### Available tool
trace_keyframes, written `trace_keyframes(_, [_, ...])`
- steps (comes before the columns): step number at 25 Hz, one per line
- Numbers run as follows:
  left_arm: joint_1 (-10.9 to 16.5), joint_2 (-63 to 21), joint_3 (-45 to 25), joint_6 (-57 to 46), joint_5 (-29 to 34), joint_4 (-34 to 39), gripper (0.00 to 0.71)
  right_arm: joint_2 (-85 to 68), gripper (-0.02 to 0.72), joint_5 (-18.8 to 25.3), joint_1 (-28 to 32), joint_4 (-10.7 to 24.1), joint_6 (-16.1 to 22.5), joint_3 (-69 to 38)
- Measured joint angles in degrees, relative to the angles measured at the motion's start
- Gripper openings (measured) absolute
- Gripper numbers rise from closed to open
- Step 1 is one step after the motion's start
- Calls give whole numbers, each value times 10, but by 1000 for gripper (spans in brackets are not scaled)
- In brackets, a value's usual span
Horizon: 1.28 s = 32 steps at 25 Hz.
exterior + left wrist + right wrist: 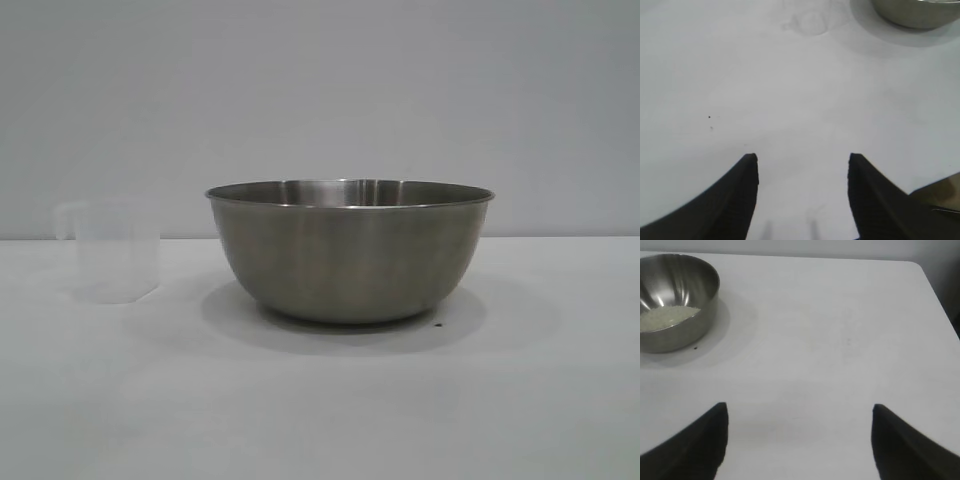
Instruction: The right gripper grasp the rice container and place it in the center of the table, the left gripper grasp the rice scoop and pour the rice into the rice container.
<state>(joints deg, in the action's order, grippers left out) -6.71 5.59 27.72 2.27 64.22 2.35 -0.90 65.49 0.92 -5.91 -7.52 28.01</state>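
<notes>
- The rice container (pixel 350 250), a brushed steel bowl with a thin rolled rim, stands mid-table (pixel 320 420).
- The rice (pixel 667 317) lies inside as a pale granular heap.
- The rice scoop (pixel 112 250), translucent plastic, stands upright at its left, apart.
- The left gripper (pixel 803 165) and the right gripper (pixel 800 412) hover spread wide, holding nothing, over bare white tabletop.

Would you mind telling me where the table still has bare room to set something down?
The table is bare in front of the rice container and to its right, toward the table's rounded corner seen from the right wrist. The only crowded part is left of the bowl, where the rice scoop stands with a narrow gap between them. Both grippers, left and right, hover open over bare tabletop.
</notes>
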Motion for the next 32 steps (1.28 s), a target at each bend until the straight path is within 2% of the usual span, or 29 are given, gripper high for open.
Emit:
trace_keyframes(2, [23,0,0,0,0,0,386,0,505,0,0,0,0,0])
trace_keyframes(5, [38,-1,0,0,0,0,386,0,505,0,0,0,0,0])
trace_keyframes(13, [40,-61,0,0,0,0,386,0,505,0,0,0,0,0])
trace_keyframes(18, [40,-65,0,0,0,0,386,0,505,0,0,0,0,0])
trace_keyframes(21, [55,-66,0,0,0,0,386,0,505,0,0,0,0,0])
trace_keyframes(26, [101,-66,0,0,0,0,386,0,505,0,-9,0,0,0])
trace_keyframes(32, [103,-66,0,0,0,0,386,0,505,0,-30,0,0,0])
